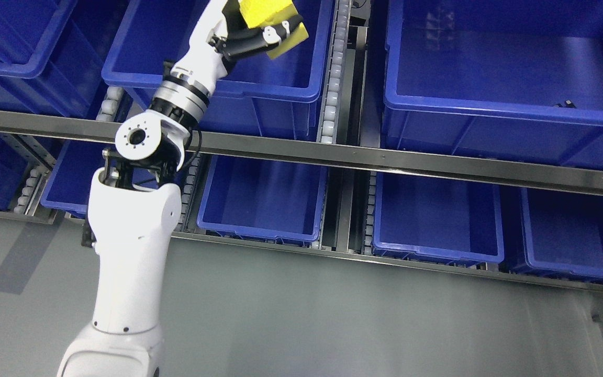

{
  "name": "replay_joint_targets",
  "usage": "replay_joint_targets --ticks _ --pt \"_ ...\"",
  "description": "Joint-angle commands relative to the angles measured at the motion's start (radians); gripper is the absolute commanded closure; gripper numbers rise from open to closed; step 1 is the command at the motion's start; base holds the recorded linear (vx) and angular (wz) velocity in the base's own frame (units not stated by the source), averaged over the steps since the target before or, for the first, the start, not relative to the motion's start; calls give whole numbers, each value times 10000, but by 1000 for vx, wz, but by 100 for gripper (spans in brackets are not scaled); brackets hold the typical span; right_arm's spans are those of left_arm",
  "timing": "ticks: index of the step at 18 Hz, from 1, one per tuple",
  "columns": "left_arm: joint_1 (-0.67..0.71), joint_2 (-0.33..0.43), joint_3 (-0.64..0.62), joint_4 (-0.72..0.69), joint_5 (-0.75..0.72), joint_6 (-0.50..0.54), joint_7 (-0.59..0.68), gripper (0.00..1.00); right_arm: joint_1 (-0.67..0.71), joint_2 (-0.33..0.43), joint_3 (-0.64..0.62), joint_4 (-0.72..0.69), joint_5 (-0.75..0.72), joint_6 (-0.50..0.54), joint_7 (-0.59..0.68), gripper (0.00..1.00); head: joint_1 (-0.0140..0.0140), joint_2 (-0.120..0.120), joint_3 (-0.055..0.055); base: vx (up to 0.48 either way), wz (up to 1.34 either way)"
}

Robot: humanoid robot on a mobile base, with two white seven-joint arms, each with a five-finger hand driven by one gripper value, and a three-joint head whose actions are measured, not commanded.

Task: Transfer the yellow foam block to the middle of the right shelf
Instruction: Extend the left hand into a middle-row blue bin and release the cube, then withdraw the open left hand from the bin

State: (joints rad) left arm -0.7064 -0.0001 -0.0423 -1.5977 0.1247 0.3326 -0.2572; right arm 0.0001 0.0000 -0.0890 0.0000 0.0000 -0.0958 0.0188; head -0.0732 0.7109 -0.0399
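Observation:
The yellow foam block point(267, 14) is at the top of the head view, held above a blue bin point(259, 84) on the middle shelf level. My left hand point(257, 36) is shut on the block, its black and white fingers point(275, 32) wrapped across the block's front. The white left arm point(134, 230) rises from the bottom left up to it. To the right, a large blue bin point(490, 104) sits on the same shelf level, with a small dark item point(566, 104) at its right side. The block's top is cut off by the frame edge.
A steel shelf rail point(385, 157) crosses the view below the upper bins. Roller tracks point(333, 68) run between the bins. Several more blue bins point(265, 199) stand on the lower level. Grey floor point(333, 314) fills the bottom.

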Motion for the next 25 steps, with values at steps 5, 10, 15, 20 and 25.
replay_joint_targets --ticks 5,10,15,20,25 --pt "-4513 175 1436 7929 -910 785 194 44 -16 -175 0 -175 0 -8 -4 0 0 0 0 3 71" --pt "-5560 175 608 11433 -894 95 348 11 -16 -175 0 -175 0 -8 -4 0 0 0 0 0 -16" --pt "-5545 175 561 11131 -818 64 302 0 -16 -175 0 -175 0 -8 -4 0 0 0 0 0 0" --pt "-3404 175 715 5758 -756 140 209 0 -16 -175 0 -175 0 -8 -4 0 0 0 0 0 0" --pt "-1484 175 576 1777 -756 524 271 0 -16 -175 0 -175 0 -8 -4 0 0 0 0 0 0"
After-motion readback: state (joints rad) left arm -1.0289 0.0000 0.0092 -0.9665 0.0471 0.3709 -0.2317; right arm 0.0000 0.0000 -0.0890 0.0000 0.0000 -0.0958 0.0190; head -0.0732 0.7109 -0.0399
